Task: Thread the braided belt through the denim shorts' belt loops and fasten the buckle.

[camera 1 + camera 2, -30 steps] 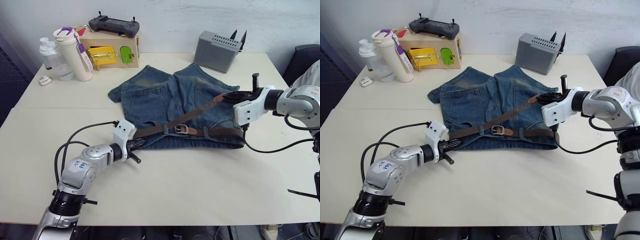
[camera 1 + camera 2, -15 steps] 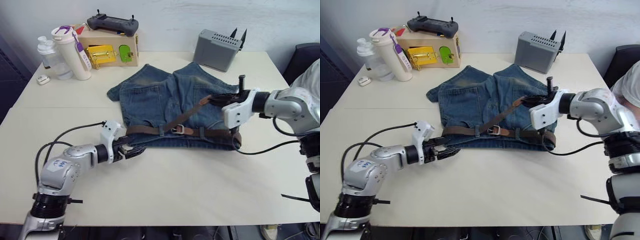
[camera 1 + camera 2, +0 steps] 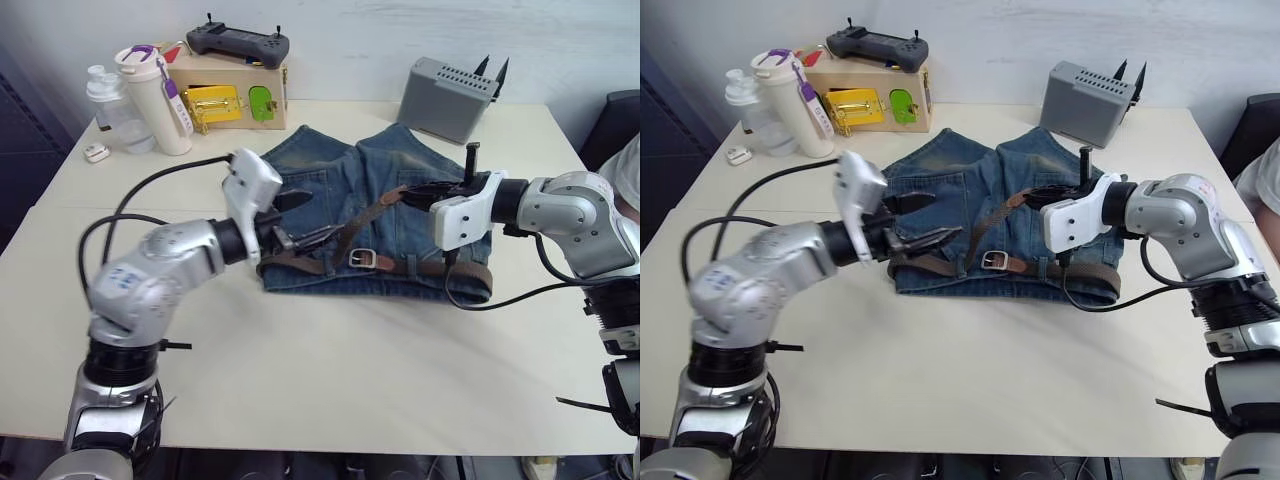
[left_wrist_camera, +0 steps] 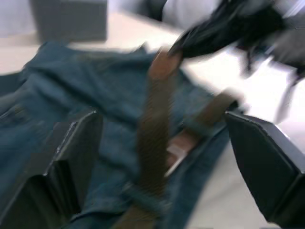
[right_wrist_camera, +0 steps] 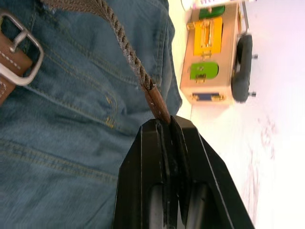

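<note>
**Left arm lifted from the desk edge to above the waistband; belt tip drawn nearer the buckle.**
The left end effector, fingers spread and empty, now hovers over the denim shorts beside the buckle. The right end effector stays clenched on the braided belt tip, now nearer the buckle. The belt lies along the waistband through the belt loops; judged: fastening remains.

Right gripper pinches the braided belt tip above the denim shorts
</note>
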